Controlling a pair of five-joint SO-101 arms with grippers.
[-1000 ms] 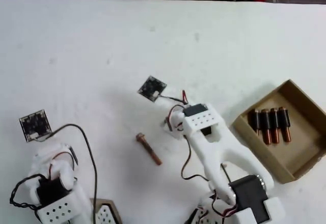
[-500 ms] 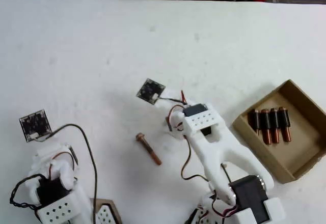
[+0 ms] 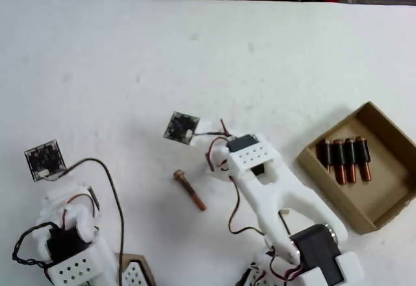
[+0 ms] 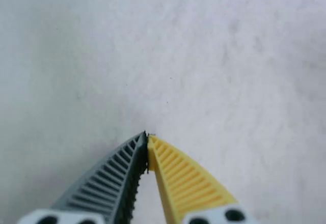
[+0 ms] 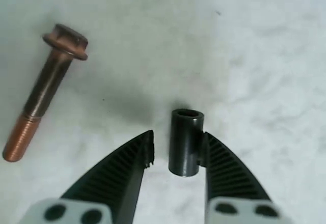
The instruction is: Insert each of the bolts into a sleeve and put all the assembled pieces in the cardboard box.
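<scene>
The brown metal bolt (image 5: 41, 95) with a flanged hex head and copper-coloured threaded end lies flat on the white table (image 3: 130, 71). In the high view the bolt (image 3: 191, 192) rests near the middle of the near half of the table, just beside the white right arm (image 3: 279, 188) and touching nothing.

The short black tubular sleeve (image 5: 186, 141) sits on the table near the bolt, apart from it, with its round open end showing. Whether it stands upright or lies on its side I cannot tell. The right gripper (image 5: 176, 140) is spread around this sleeve. One dark ribbed finger (image 5: 224, 168) rests against the sleeve's side, while the other finger (image 5: 122, 173) stands off it with a clear gap, so the sleeve is bracketed but not squeezed.

The brown open cardboard box (image 3: 383, 192) sits at the right side of the table, well apart from the bolt. Four assembled pieces (image 3: 344, 159), black sleeves with copper ends sticking out, lie side by side in it against one wall.

The left gripper (image 4: 147, 138) is clenched on nothing, its grey finger (image 4: 114, 183) and yellow finger (image 4: 183, 183) meeting at the tips above bare table. The white left arm (image 3: 65, 234) sits at the near left corner.
</scene>
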